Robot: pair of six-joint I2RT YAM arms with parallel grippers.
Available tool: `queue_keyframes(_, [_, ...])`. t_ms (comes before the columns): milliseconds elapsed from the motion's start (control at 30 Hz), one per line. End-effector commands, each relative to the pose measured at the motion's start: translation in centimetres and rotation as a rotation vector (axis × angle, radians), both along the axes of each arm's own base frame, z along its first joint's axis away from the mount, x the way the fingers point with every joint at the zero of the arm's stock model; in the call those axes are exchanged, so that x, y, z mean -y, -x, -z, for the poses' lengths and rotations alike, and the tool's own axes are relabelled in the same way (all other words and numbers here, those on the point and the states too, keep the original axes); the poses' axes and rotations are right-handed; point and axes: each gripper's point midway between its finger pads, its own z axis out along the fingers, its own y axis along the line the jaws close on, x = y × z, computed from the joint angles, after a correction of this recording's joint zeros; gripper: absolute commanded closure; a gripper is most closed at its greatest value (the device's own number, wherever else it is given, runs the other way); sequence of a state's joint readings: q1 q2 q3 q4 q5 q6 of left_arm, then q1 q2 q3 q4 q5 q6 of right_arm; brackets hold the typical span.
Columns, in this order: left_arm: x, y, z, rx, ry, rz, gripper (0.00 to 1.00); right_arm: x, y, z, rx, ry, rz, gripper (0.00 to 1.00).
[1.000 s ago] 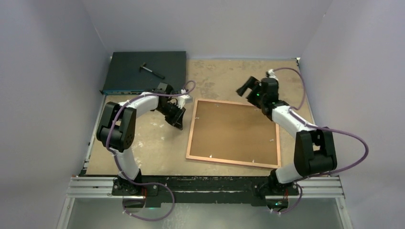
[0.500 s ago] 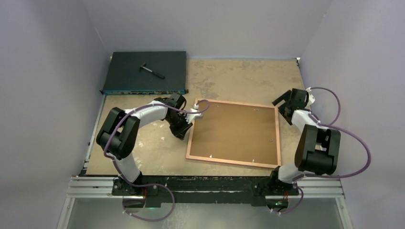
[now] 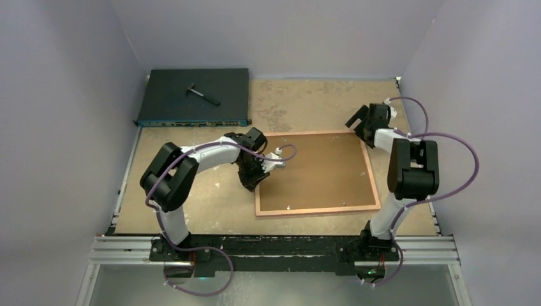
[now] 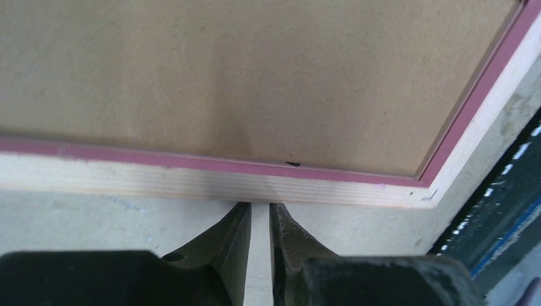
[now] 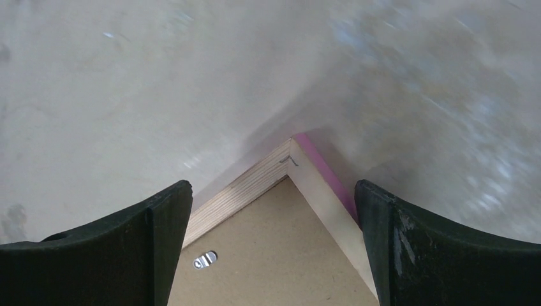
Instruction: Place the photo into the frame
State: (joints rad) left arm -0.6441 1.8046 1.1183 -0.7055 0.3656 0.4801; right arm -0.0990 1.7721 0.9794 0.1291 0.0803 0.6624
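Here the frame (image 3: 319, 210) lies flat on the table (image 3: 306, 102), right of centre, with its pale back facing up. A brown backing board (image 3: 316, 172) fills the opening. In the top view the frame's sides run nearly square to the table edges.

The left end effector (image 3: 255, 175) sits low at the frame's left side. In its wrist view it (image 4: 260, 207) is clenched almost fully, with only a thin slit between the dark fingers (image 4: 229, 242) and nothing in the slit. The tips are right up against the outer wooden edge of the frame (image 4: 210, 182). A narrow pink strip runs between that edge and the board.

The right end effector (image 3: 358, 121) hangs over the frame's far right corner. Its wrist view shows it (image 5: 273, 188) released, fingers spread wide and gripping nothing, with the frame corner (image 5: 300, 175) lying between them. Bright pink shows on the corner's outer side, and a small metal clip (image 5: 205, 259) sits on the board just inside it.

Well apart, at the table's far left, lies a dark flat electronics box (image 3: 166, 105) with a small dark tool (image 3: 203, 94) resting on top.
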Motion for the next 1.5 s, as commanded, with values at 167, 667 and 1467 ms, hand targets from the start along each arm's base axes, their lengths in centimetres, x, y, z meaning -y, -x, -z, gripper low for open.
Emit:
queue_keyframes(167, [10.8, 1.7, 2.4, -0.043, 0.114, 0.128, 0.83, -12.7, -6.0, -0.6, 0.002, -0.146, -0.300, 0.01])
queue_keyframes(667, [8.0, 3.8, -8.4, -0.143, 0.228, 0.096, 0.56, -18.6, -9.1, -2.1, 0.057, -0.157, -0.547, 0.01])
queue_keyframes(1467, [0.3, -14.2, -4.9, -0.038, 0.346, -0.434, 0.69, -22.1, -0.6, -9.8, 0.167, -0.247, -0.621, 0.01])
